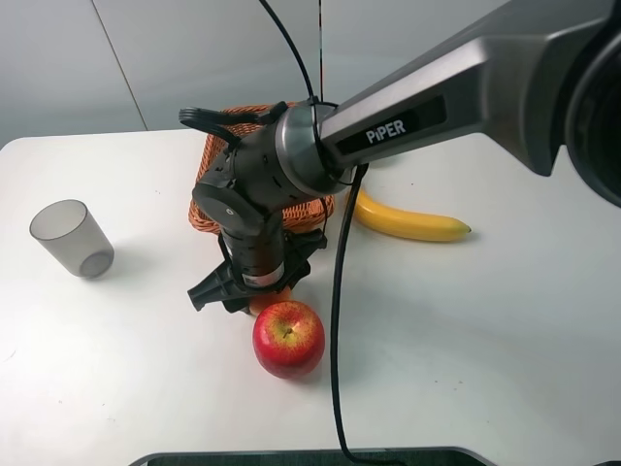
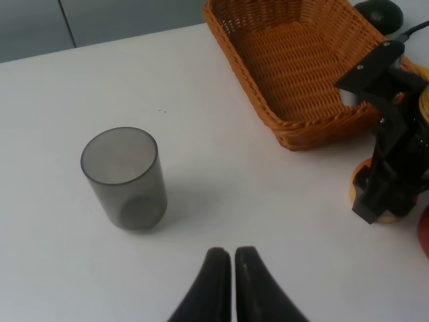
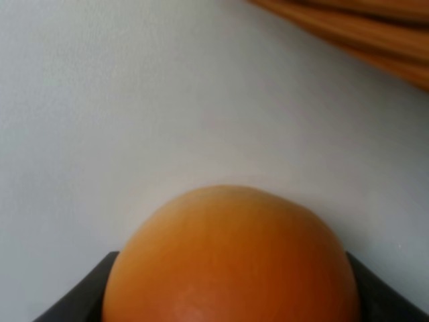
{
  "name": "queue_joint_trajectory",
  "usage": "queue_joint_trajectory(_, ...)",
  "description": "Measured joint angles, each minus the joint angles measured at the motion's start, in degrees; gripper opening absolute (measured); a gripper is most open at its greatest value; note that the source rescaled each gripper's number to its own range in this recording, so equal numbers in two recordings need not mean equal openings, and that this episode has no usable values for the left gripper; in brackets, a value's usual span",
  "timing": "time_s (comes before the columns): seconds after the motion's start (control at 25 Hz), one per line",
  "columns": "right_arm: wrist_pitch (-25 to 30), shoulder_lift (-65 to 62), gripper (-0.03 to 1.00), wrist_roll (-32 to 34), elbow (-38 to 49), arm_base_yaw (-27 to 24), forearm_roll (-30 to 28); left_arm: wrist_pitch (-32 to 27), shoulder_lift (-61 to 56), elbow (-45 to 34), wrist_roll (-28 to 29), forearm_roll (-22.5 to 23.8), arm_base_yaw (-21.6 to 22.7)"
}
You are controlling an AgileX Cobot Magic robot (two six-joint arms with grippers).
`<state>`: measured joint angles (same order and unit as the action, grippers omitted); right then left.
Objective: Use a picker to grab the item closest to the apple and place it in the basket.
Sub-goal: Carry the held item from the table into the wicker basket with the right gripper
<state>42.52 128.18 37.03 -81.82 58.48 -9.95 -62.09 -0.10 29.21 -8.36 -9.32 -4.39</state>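
The orange (image 1: 269,300) sits on the table (image 1: 485,320), right by the apple (image 1: 288,338). The right gripper (image 1: 256,294) has a finger on each side of it; I cannot tell if they squeeze. The right arm reaches across, pointing down. The basket (image 1: 215,160) is just behind. The banana (image 1: 408,221) and cup (image 1: 70,238) lie apart. The left gripper (image 2: 232,258) is closed.

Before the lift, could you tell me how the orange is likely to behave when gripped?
The orange looks round and smooth, so it may roll or slip if the right claw closes off-centre. Its taut skin suggests it is firm enough for a moderate squeeze. A nudge could send it against the apple beside it.
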Motion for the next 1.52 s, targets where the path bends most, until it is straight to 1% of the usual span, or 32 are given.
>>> queue_joint_trajectory(0.28,0.0,-1.9,0.01,-0.1,0.0,0.0,0.0,0.0,0.0,0.0,-0.1,0.0,0.0)
queue_joint_trajectory(0.48,1.8,-6.3,0.01,-0.4,0.0,0.0,0.5,0.0,0.0,0.0,-0.1,0.0,0.0)
queue_joint_trajectory(0.68,3.8,-10.1,0.01,-2.4,0.0,0.0,2.7,0.0,0.0,0.0,-0.1,0.0,0.0)
queue_joint_trajectory(0.88,4.0,-14.1,0.01,-4.1,0.0,-0.2,3.3,0.0,0.0,0.0,-0.1,0.0,0.0)
queue_joint_trajectory(1.04,4.1,-16.2,0.01,-5.2,-0.9,-2.5,3.1,0.0,0.0,0.0,-0.1,0.0,0.0)
queue_joint_trajectory(1.2,4.1,-16.3,0.01,-8.0,-3.1,-5.6,2.6,0.0,0.0,0.0,-0.1,0.0,0.0)
queue_joint_trajectory(1.36,1.3,-16.4,0.01,-11.1,-4.8,-9.0,3.2,0.0,0.0,0.0,-0.1,0.0,0.0)
queue_joint_trajectory(1.52,-4.2,-16.4,0.01,-12.9,-5.0,-12.3,4.4,0.0,0.0,0.0,-0.1,0.0,0.0)
